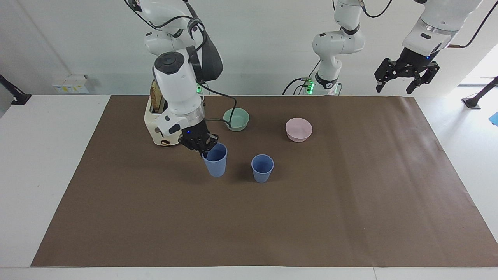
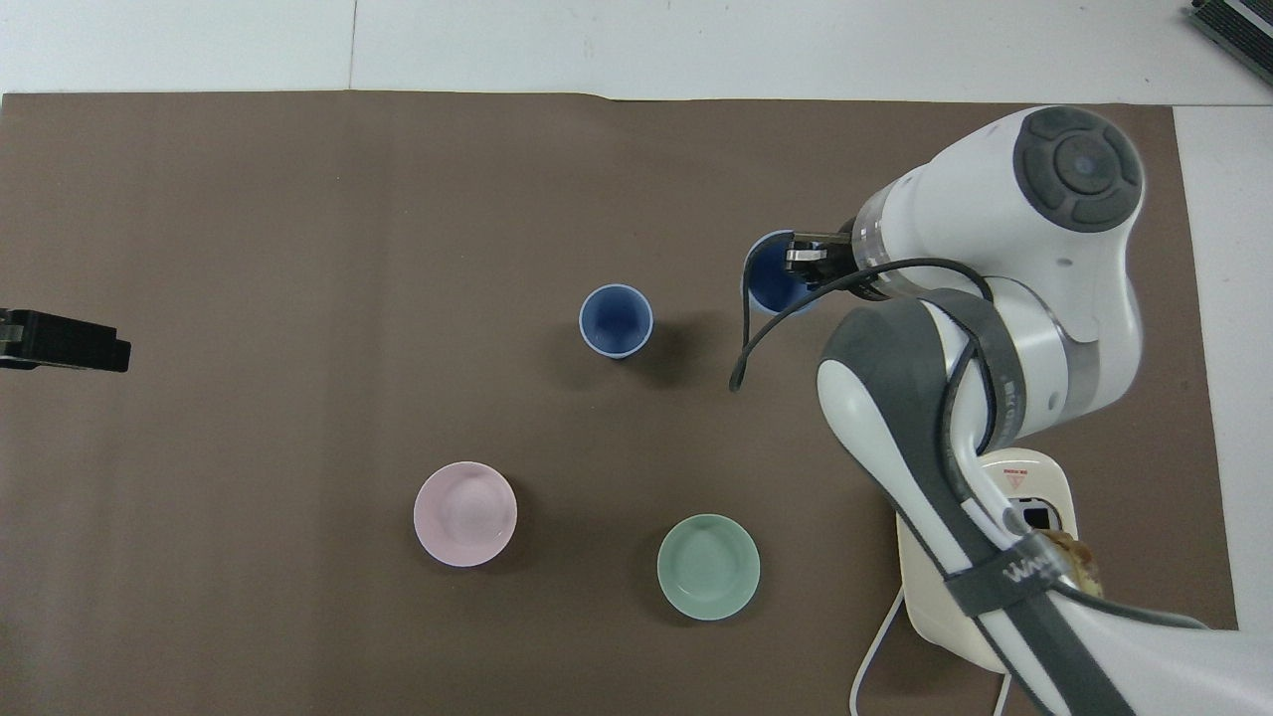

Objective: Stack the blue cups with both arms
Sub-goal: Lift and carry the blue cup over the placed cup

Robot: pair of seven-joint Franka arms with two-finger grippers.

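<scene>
My right gripper [image 1: 205, 150] is shut on the rim of one blue cup [image 1: 215, 162] and holds it upright well above the brown mat. It also shows in the overhead view, gripper [image 2: 802, 261] on the cup [image 2: 771, 285]. The second blue cup [image 1: 262, 168] stands upright on the middle of the mat, also seen from overhead [image 2: 616, 320]. The held cup hangs beside it, toward the right arm's end of the table. My left gripper [image 1: 406, 81] waits open and empty, raised high over the left arm's end; only its tip [image 2: 62, 341] shows overhead.
A mint-green bowl [image 1: 236, 118] [image 2: 708, 567] and a pink bowl [image 1: 298, 129] [image 2: 464, 513] sit nearer to the robots than the standing cup. A cream toaster [image 1: 156, 128] [image 2: 927, 602] holding a bread slice stands by the right arm's base. The brown mat [image 1: 272, 225] covers the table.
</scene>
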